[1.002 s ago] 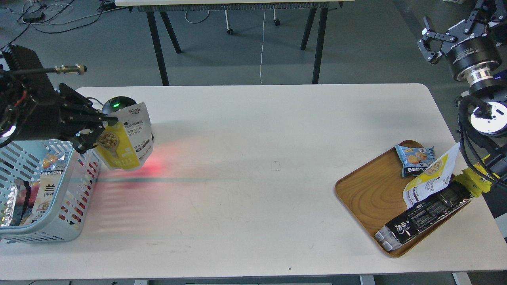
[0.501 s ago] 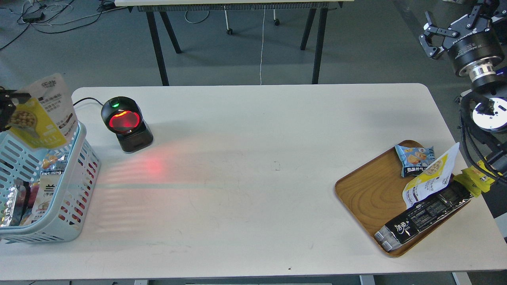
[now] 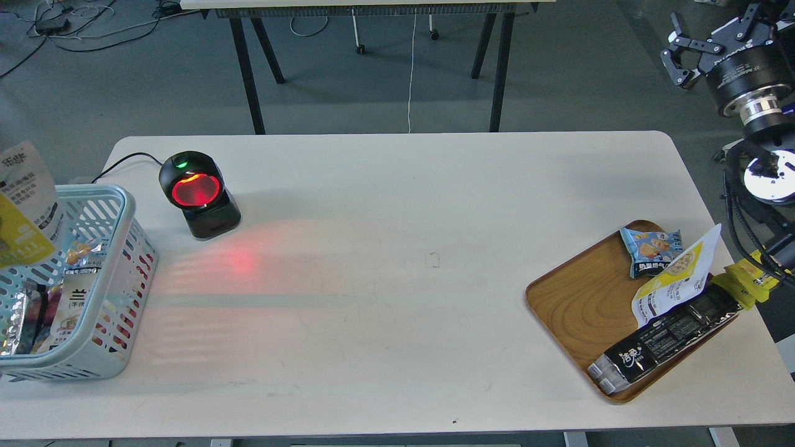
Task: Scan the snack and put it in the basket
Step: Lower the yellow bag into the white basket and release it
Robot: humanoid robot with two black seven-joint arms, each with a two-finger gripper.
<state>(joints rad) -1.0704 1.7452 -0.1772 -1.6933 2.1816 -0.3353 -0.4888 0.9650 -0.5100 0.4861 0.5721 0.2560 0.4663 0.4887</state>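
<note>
The snack (image 3: 28, 202), a white-grey and yellow pouch, hangs at the left edge of the head view, over the far left part of the pale blue basket (image 3: 127, 208). It is cut off by the frame edge. My left gripper is out of view, so what holds the pouch is hidden. The basket holds several packs. My right gripper (image 3: 675, 49) is open and empty, high at the top right, off the table's far right corner. A second pouch of the same kind (image 3: 674, 279) leans in the wooden tray (image 3: 571, 304).
A black barcode scanner (image 3: 197, 194) with a red lit window stands right of the basket and casts red light on the table. The tray at the right also holds a long black packet (image 3: 664, 338) and a small blue packet (image 3: 651, 249).
The pouch went left from in front of the scanner to over the basket. My left arm and gripper left the view. My right gripper drifted slightly up.
</note>
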